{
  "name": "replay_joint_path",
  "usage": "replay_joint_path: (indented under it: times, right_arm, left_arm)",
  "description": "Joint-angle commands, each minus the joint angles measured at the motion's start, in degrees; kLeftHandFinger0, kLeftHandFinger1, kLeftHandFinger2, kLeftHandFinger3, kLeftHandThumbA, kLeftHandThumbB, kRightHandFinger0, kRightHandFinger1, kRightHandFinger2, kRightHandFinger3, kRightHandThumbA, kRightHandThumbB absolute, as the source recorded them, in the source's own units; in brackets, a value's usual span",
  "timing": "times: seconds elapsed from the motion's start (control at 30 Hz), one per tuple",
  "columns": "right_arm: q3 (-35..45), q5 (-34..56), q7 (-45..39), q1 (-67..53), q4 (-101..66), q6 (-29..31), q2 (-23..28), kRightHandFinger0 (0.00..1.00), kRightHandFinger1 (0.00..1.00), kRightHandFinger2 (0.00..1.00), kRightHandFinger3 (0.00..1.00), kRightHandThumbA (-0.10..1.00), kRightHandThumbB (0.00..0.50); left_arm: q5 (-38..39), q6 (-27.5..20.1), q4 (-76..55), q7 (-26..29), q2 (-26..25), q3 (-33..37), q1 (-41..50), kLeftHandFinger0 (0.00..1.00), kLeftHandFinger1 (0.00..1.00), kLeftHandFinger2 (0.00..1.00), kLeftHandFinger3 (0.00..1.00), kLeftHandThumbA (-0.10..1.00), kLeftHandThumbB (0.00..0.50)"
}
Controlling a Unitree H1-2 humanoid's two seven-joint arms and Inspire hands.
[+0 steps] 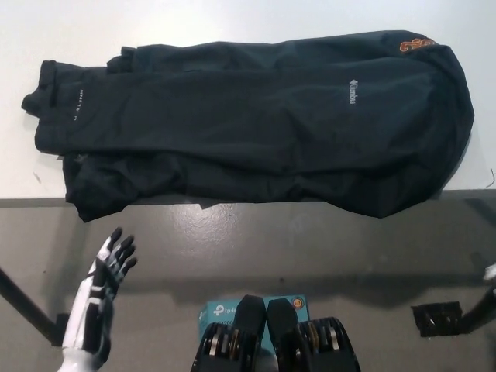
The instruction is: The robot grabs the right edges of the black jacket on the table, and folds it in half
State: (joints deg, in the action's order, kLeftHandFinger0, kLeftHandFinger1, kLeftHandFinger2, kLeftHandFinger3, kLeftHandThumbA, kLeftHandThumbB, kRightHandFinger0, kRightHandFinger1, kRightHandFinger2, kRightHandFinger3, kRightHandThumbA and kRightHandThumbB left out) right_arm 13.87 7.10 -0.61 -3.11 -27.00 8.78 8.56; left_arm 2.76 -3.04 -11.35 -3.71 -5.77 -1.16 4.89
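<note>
One garment only: the black jacket lies flat across the white surface, its near hem hanging just over the front edge, white logo and orange mark toward the right end. Left hand hangs low at lower left, well below the surface edge, fingers apart and holding nothing; it touches no cloth. Right hand shows only as a sliver at the far right border, so I cannot tell whether it is open or closed. Fold not yet begun, by my reading. To do it well: take the right edge at both corners, pinch all layers, lift clear of the surface, carry across toward the left end, align edges before release.
</note>
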Motion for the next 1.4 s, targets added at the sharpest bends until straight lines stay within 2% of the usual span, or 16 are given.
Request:
replay_joint_path:
  times: [0.0,0.07,0.1,0.17,0.23,0.33,0.57,0.67,0.77,0.83,0.87,0.9,0.93,1.07,1.27,1.37]
  right_arm:
    - [4.53,5.84,3.51,5.93,-5.79,-7.05,4.14,1.00,1.00,1.00,1.00,0.92,0.194]
    - [6.03,5.17,4.60,10.03,-6.64,-12.00,6.05,1.00,1.00,1.00,1.00,0.95,0.192]
    - [6.58,5.19,5.25,12.97,-6.22,-14.97,7.21,1.00,1.00,1.00,1.00,0.94,0.143]
    - [7.45,7.32,7.02,17.73,-5.41,-23.90,8.42,1.00,1.00,1.00,1.00,0.91,0.184]
    - [7.91,9.98,7.21,20.99,-2.84,-28.31,9.18,1.00,1.00,1.00,1.00,0.92,0.190]
    - [7.82,15.46,5.12,28.36,7.38,-35.03,12.36,1.00,1.00,1.00,1.00,1.00,0.201]
    - [-0.40,29.93,-0.67,41.42,32.73,-35.71,20.87,1.00,1.00,1.00,1.00,1.00,0.287]
    - [-1.19,30.16,-2.91,45.97,41.90,-35.71,20.46,1.00,1.00,1.00,1.00,1.00,0.318]
    - [-1.96,29.37,-5.19,48.97,49.10,-35.71,19.91,1.00,1.00,1.00,1.00,1.00,0.324]
    - [-1.97,29.35,-5.58,49.90,51.52,-35.71,19.53,1.00,1.00,1.00,1.00,1.00,0.311]
    - [-2.27,28.88,-5.63,50.19,52.94,-35.71,19.13,1.00,1.00,1.00,1.00,1.00,0.325]
    - [-2.53,28.85,-5.74,50.34,53.45,-35.71,19.15,1.00,1.00,1.00,1.00,1.00,0.298]
    - [-2.32,28.63,-6.83,50.81,55.87,-35.71,18.77,1.00,1.00,1.00,1.00,1.00,0.339]
    - [-1.40,29.70,-7.53,50.74,59.16,-35.71,17.34,1.00,1.00,1.00,1.00,1.00,0.340]
    - [-0.75,28.77,-9.06,49.34,60.79,-35.70,15.27,1.00,1.00,1.00,1.00,1.00,0.407]
    - [-1.46,27.56,-9.14,48.49,59.97,-35.70,14.74,1.00,1.00,1.00,1.00,1.00,0.410]
  left_arm:
    - [-0.21,2.32,-3.97,-1.69,-0.82,1.43,-0.84,1.00,1.00,1.00,1.00,1.00,0.159]
    - [0.46,2.27,-3.17,-1.91,-0.73,1.72,-1.29,1.00,1.00,1.00,1.00,1.00,0.170]
    - [0.42,2.23,-2.74,-2.01,-0.70,1.89,-1.43,1.00,1.00,1.00,1.00,1.00,0.163]
    - [-0.01,1.86,-2.32,-2.05,-0.71,2.06,-0.95,1.00,1.00,1.00,1.00,1.00,0.153]
    - [0.02,1.30,-1.94,-2.09,-0.73,2.00,-0.40,1.00,1.00,1.00,1.00,1.00,0.148]
    - [-0.04,1.04,-1.34,-2.10,-0.95,1.80,0.27,1.00,1.00,1.00,1.00,1.00,0.151]
    - [-0.47,0.10,-0.42,-1.36,-0.49,1.43,1.01,1.00,1.00,1.00,1.00,1.00,0.147]
    - [-0.23,-0.66,-0.13,-1.38,-0.42,1.31,1.37,1.00,1.00,1.00,1.00,1.00,0.139]
    - [-0.27,-1.05,-0.09,-1.27,-0.50,1.11,1.62,1.00,1.00,1.00,1.00,1.00,0.136]
    - [-0.13,-1.12,-0.04,-1.39,-0.61,1.07,1.60,1.00,1.00,1.00,1.00,1.00,0.142]
    - [-0.39,-1.16,0.03,-1.34,-0.70,1.07,1.62,1.00,1.00,1.00,1.00,1.00,0.162]
    - [-0.49,-1.15,0.02,-1.30,-0.70,1.06,1.59,1.00,1.00,1.00,1.00,1.00,0.164]
    - [-0.60,-0.83,-0.20,-1.20,-0.71,1.00,1.57,1.00,1.00,1.00,1.00,1.00,0.161]
    - [-0.65,-1.00,-0.26,-1.16,-0.82,0.85,1.74,1.00,1.00,1.00,1.00,1.00,0.140]
    - [-0.20,-1.22,-0.28,-1.29,-1.12,0.31,1.44,1.00,1.00,1.00,1.00,1.00,0.151]
    - [0.03,-1.43,-0.77,-1.41,-1.18,0.13,2.13,1.00,1.00,1.00,1.00,1.00,0.147]
